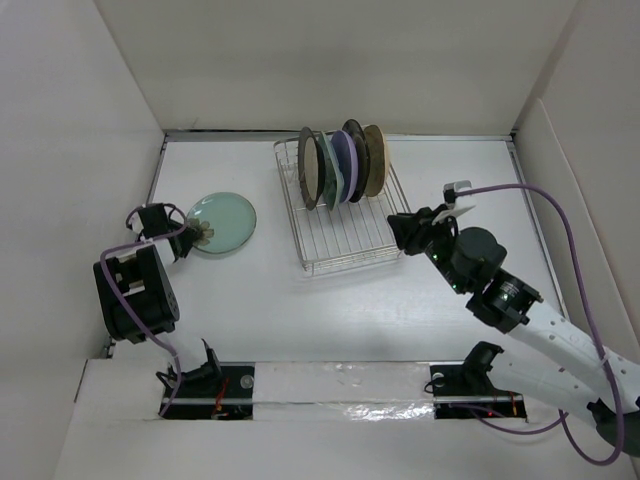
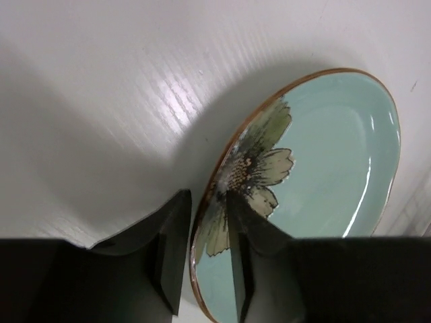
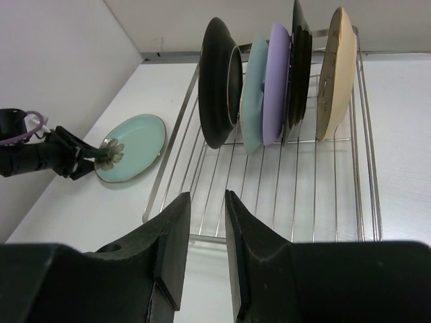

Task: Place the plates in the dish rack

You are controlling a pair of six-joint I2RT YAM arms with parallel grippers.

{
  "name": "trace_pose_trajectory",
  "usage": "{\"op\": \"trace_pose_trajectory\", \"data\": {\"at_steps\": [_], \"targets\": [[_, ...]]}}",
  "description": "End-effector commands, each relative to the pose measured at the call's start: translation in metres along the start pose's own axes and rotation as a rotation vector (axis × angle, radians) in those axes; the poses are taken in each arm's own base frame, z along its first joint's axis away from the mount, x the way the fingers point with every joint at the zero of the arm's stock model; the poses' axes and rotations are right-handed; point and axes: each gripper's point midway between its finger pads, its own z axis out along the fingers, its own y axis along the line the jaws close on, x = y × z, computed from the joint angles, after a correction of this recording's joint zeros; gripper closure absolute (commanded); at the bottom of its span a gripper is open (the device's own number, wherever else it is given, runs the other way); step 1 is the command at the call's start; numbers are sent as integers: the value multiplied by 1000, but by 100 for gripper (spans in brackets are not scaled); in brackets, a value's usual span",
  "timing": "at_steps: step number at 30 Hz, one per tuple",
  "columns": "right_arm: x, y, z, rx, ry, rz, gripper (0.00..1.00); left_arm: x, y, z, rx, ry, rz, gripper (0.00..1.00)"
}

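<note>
The pale green round plate [image 1: 225, 222] with a flower print lies on the table at the left. My left gripper [image 1: 193, 232] holds its near-left rim. In the left wrist view one finger [image 2: 174, 249] is outside the rim and the other lies on the flower [image 2: 259, 165]. The dish rack [image 1: 350, 240] holds several plates on edge: dark-rimmed silver [image 1: 312, 168], mint [image 1: 333, 172], lavender [image 1: 346, 160], dark patterned [image 1: 357, 148], tan [image 1: 376, 158]. My right gripper [image 1: 397, 230] hovers at the rack's near right corner, slightly open and empty.
White walls enclose the table on the left, back and right. The rack's near half [image 3: 283, 188] has bare wires. A purple cable [image 1: 560, 215] loops over the right arm. A taped ledge [image 1: 330, 385] runs along the near edge.
</note>
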Motion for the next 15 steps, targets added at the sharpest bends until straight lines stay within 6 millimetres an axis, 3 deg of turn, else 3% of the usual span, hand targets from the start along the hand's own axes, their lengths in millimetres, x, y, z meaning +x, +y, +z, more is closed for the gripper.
{"op": "trace_pose_trajectory", "data": {"at_steps": [1, 3, 4, 5, 12, 15], "targets": [[-16, -1, -3, 1, -67, 28, 67, 11, 10, -3, -7, 25, -25, 76], [-18, 0, -4, -1, -72, 32, 67, 10, 7, -2, 9, 17, -30, 86], [-18, -1, -5, 1, -72, 31, 67, 11, 5, -3, 22, 19, -28, 98], [-18, -1, -5, 2, -73, 31, 67, 9, 2, -3, 39, 10, -25, 100], [-18, -2, -7, 9, -77, 32, 68, 4, -7, -14, 105, -33, -1, 100], [-16, 1, -6, 2, -71, 31, 68, -17, -27, -40, 170, -120, 11, 100]]}}
